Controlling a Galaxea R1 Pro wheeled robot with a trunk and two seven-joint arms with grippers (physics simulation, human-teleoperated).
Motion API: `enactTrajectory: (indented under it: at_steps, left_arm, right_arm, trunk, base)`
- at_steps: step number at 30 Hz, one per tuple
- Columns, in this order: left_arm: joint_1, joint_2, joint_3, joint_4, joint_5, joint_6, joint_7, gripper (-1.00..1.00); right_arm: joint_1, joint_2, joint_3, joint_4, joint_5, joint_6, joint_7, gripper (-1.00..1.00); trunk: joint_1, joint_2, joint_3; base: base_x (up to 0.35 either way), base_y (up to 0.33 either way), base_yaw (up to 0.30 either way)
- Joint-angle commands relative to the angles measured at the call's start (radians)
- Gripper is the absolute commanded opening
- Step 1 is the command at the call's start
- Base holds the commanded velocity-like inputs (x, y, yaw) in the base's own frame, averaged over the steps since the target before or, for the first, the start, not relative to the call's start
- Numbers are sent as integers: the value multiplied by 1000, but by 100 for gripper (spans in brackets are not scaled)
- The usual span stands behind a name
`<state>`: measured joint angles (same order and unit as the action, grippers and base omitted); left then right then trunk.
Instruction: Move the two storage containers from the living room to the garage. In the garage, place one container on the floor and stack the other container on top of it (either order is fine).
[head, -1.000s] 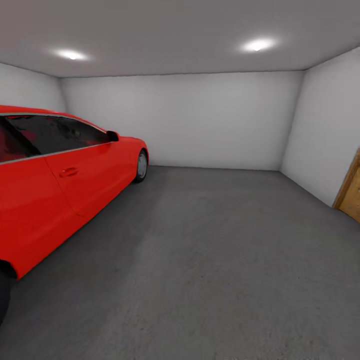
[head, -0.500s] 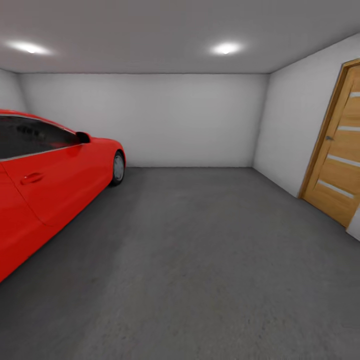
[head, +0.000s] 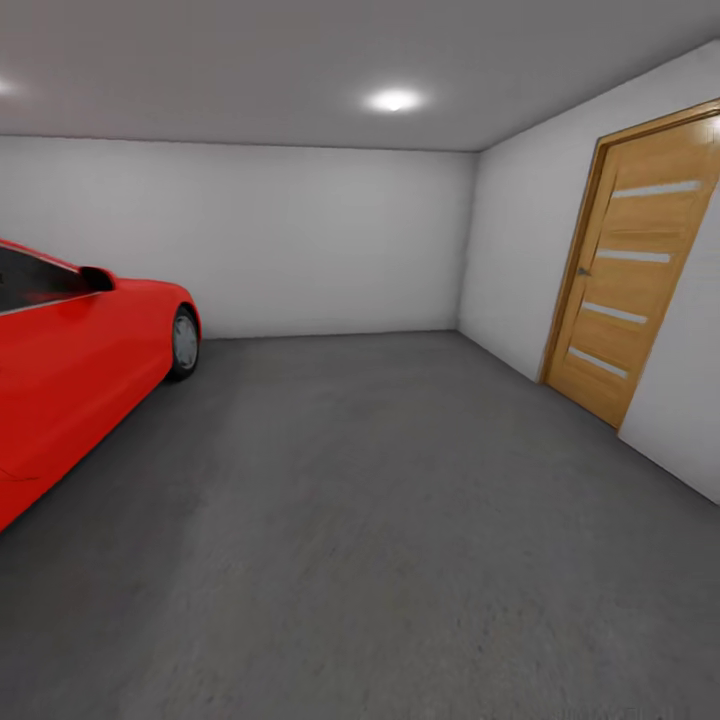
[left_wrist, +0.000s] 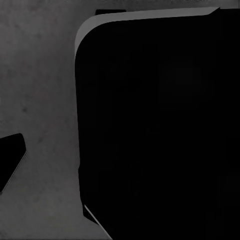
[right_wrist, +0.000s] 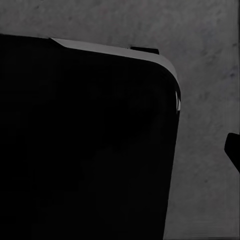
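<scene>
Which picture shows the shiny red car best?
The head view: the red car stands at its left, with side window, mirror and a wheel visible. The two wrist views look down at the grey concrete floor and a big dark shape.

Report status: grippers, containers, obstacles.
Grippers: state can't be told. In garage, bare floor ahead; no containers seen. Red car at left, door at right, path between open.

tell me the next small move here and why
Probably keep turning toward the orange wooden door and drive to it: the head view shows the shiny red car and dark grey concrete floor, with no bin seen, so the containers likely still need fetching.
</scene>
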<state>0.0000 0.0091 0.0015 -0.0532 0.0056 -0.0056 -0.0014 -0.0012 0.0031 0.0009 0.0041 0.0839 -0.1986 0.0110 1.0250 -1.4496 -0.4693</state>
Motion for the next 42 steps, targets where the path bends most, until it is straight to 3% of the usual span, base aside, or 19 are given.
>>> enactTrajectory:
  at_steps: [1, 34, 42]
  left_arm:
    - [0, 0, 0, -1, 1, -1, 0, 100]
    - [0, 0, 0, -1, 1, -1, 0, 100]
    - [0, 0, 0, -1, 1, -1, 0, 100]
  right_arm:
    - [0, 0, -1, 0, 7, -3, -1, 100]
    - [0, 1, -1, 2, 11, -4, -1, 100]
    - [0, 1, -2, 7, 12, 13, 3, 100]
  trunk:
    - [0, 0, -1]
    - [0, 0, -1]
    - [0, 0, -1]
  base:
    - [0, 0, -300]
    - [0, 0, -300]
    - [0, 0, -99]
